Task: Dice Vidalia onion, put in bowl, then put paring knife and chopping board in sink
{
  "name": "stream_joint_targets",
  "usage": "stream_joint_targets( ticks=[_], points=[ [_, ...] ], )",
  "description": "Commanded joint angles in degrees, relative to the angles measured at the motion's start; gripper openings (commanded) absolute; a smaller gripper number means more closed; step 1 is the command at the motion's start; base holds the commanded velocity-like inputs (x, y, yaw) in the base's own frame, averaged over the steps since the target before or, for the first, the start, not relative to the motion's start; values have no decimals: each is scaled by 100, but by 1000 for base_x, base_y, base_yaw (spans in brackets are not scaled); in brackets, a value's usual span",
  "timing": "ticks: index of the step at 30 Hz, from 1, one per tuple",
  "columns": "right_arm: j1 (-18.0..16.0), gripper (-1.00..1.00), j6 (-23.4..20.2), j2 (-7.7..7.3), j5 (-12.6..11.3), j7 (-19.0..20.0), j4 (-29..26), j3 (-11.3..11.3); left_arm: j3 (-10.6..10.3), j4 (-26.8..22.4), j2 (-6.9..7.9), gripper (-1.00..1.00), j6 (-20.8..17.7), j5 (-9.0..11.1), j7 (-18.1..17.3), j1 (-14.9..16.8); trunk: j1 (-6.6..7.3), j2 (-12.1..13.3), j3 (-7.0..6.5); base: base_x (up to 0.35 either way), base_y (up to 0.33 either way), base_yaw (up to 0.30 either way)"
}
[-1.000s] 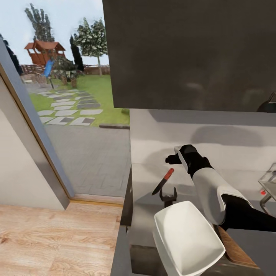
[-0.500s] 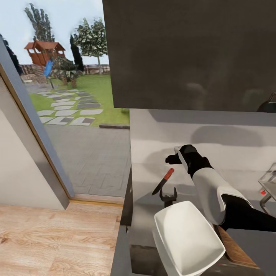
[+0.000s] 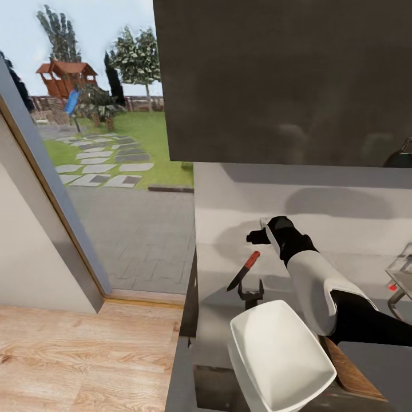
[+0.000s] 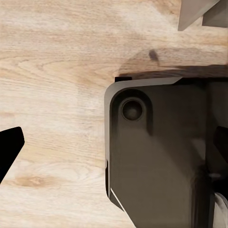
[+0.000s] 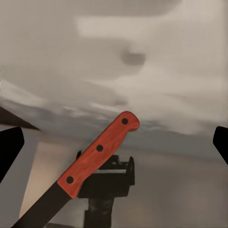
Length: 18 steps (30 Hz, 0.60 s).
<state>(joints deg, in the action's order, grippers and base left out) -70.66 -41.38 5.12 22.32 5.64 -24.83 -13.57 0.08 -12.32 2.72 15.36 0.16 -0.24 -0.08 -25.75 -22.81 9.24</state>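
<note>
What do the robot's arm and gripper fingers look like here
The right arm has a glossy white shell over its forearm, with black at the wrist and elbow joints. The right gripper shows two flat black fingertips. A matching black fingertip belongs to the left gripper.

From the head camera my right arm and the bowl (image 3: 280, 357) cover most of the chopping board (image 3: 349, 372); I see just a brown strip of it at 5 o'clock. At 3 o'clock the sink (image 3: 400, 269) is cut by the frame edge. In the right wrist camera the paring knife (image 5: 88, 164) blade tip runs off-frame, and I can't tell what grips it.
</note>
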Motion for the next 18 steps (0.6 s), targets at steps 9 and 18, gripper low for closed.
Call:
stream_joint_targets(
  ticks=[9,18],
  points=[
    [-4,100,-10,0,62,43,13,-41,0,-7,1,100,9,3,-2,-1,-3,-11,11,0,0,0],
    [-2,100,-10,4,62,42,13,-41,0,-7,1,100,9,7,-2,-1,-3,-11,11,0,0,0]
  ],
)
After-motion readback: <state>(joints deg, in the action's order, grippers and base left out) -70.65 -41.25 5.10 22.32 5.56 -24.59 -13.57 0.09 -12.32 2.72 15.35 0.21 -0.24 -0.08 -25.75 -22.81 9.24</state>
